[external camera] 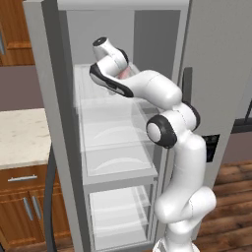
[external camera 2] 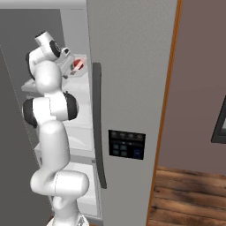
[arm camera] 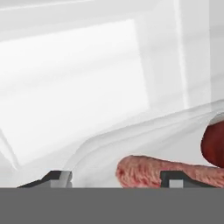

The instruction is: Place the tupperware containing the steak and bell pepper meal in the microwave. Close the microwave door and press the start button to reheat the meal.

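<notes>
The tupperware (external camera 2: pixel 76 69) is a clear shallow box on the top shelf of an open fridge. It holds the pinkish steak (arm camera: pixel 148 168) and the red bell pepper piece (arm camera: pixel 214 144). In the left base view a pink bit of the meal (external camera: pixel 126 74) shows past the hand. My gripper (arm camera: pixel 116 183) reaches into the shelf at the container's near rim (arm camera: pixel 131 133). Its fingers stand apart, one outside the wall and one over the steak; I cannot see them touching. The microwave and the microwave door are out of view.
The fridge has glass shelves (external camera: pixel 115 142) below the arm and a grey side wall (external camera: pixel 54 123) on the left. Its closed right door (external camera 2: pixel 128 88) carries a dark handle (external camera 2: pixel 98 123) and a control panel (external camera 2: pixel 126 144). A light counter (external camera: pixel 22 135) over wooden cabinets stands at the left.
</notes>
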